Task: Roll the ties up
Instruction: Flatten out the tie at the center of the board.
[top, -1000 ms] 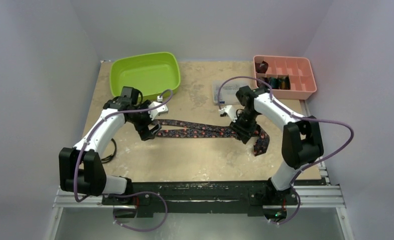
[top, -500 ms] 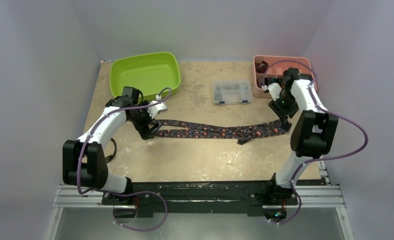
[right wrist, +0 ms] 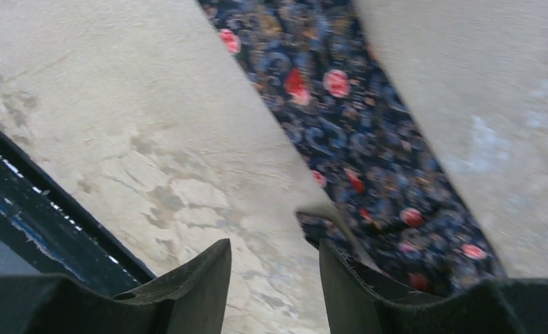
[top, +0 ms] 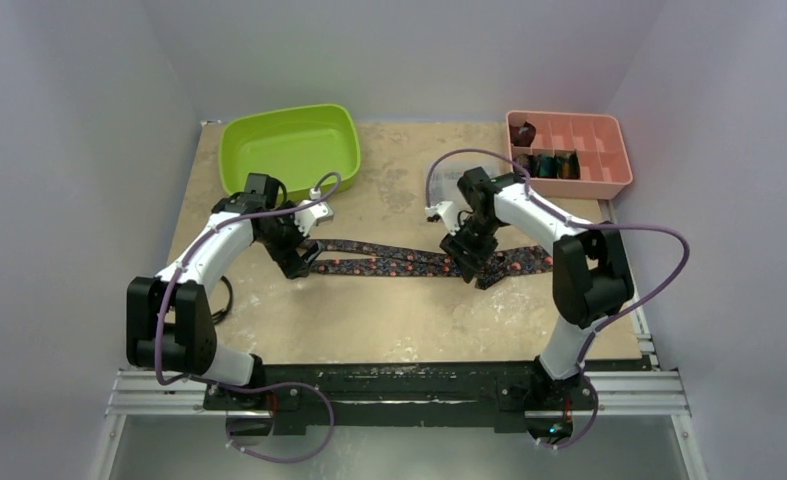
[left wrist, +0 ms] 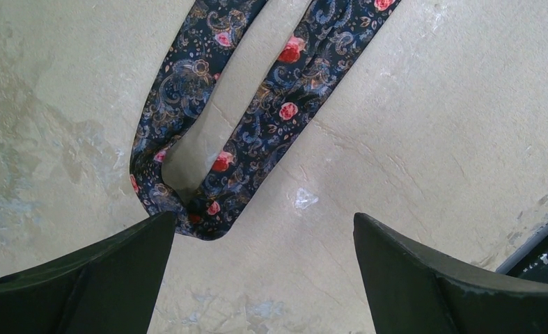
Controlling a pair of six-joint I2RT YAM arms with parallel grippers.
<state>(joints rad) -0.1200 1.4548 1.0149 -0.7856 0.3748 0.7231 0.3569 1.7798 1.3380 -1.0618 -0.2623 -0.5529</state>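
The left gripper (left wrist: 262, 221) hangs with its fingers spread wide over the folded left end of the floral tie (top: 394, 262), which lies across mid-table. The right gripper (right wrist: 272, 250), fingers narrowly apart, sits over the tie's right part. Through the blur it seems to pinch nothing.

floral tie (top: 399, 263) on table (top: 389, 322), green bin (top: 289, 150)

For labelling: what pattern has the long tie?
Long fabric tie: navy paisley, pink-red roses; clearest in left wrist view.
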